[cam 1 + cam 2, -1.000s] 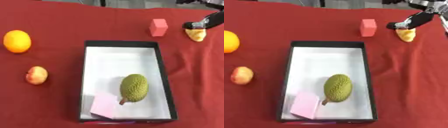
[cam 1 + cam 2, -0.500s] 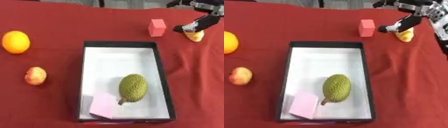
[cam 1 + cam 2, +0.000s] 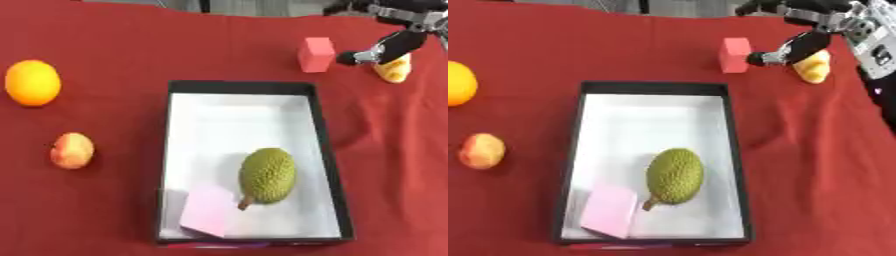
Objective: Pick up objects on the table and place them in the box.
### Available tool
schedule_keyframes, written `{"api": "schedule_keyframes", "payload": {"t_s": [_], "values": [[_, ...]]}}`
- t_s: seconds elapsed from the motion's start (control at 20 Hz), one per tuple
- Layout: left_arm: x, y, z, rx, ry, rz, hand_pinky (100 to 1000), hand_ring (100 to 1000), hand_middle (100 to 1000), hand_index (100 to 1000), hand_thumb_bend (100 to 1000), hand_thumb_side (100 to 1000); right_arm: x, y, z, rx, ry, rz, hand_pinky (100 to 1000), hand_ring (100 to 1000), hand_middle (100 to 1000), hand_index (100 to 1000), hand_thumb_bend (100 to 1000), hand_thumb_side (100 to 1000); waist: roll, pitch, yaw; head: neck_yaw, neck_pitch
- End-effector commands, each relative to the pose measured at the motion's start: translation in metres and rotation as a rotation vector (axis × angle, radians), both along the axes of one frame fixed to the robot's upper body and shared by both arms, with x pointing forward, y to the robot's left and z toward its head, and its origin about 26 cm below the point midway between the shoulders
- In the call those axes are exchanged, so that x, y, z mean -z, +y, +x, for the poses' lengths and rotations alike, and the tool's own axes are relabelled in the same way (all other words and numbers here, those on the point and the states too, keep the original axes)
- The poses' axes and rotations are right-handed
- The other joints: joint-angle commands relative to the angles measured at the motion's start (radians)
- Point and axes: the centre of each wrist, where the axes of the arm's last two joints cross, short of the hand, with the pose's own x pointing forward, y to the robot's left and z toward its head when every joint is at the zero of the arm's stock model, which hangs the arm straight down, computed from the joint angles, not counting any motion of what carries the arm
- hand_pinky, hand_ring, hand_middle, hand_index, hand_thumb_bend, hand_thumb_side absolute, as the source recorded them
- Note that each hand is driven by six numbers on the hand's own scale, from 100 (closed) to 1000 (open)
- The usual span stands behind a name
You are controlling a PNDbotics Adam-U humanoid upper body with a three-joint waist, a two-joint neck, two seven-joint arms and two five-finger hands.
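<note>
In the left eye view the right hand [image 3: 391,46] has moved from the yellow fruit [image 3: 394,69] toward the red block [image 3: 315,54], fingers open and grasping nothing, and the right eye view shows the fruit beside the hand on the bench [image 3: 527,55], outside the box [image 3: 732,150].

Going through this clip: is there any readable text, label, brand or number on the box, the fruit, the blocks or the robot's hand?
None: no lettering shows on the box, the green fruit, pink block, red block, orange, peach-coloured fruit, yellow object or right hand.
</note>
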Motion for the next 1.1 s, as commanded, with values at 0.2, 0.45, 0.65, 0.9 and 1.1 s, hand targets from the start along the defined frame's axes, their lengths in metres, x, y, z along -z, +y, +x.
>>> {"api": "schedule_keyframes", "payload": {"t_s": [0.2,0.45,0.65,0.9,1.1], "values": [[-0.0115,-0.0013,-0.0037,0.003,-0.037,0.011,751,792,660,784,100,656,-0.0136,-0.0037,-0.0024,-0.102,0.049,-0.254,921,869,794,971,448,746,0.000,-0.012,0.009,-0.015,-0.013],[-0.0112,-0.0022,-0.0027,0.016,-0.030,0.011,751,791,659,782,100,656,-0.0119,-0.0052,-0.0015,-0.091,0.036,-0.249,924,855,764,981,447,746,-0.001,-0.006,0.013,-0.026,-0.018],[-0.0110,-0.0025,-0.0020,0.024,-0.027,0.012,751,791,658,779,100,657,-0.0117,-0.0048,-0.0009,-0.091,0.017,-0.233,925,850,757,979,447,746,-0.001,-0.002,0.016,-0.029,-0.022],[-0.0123,-0.0040,-0.0017,0.032,-0.031,0.013,750,790,657,777,100,658,-0.0123,-0.0052,-0.0014,-0.076,-0.008,-0.211,924,856,766,973,449,745,-0.004,0.002,0.022,-0.030,-0.029],[-0.0128,-0.0050,-0.0013,0.037,-0.030,0.014,749,790,657,775,100,660,-0.0132,-0.0061,-0.0020,-0.061,-0.026,-0.199,925,862,774,968,450,743,-0.005,0.010,0.028,-0.034,-0.033]]}}
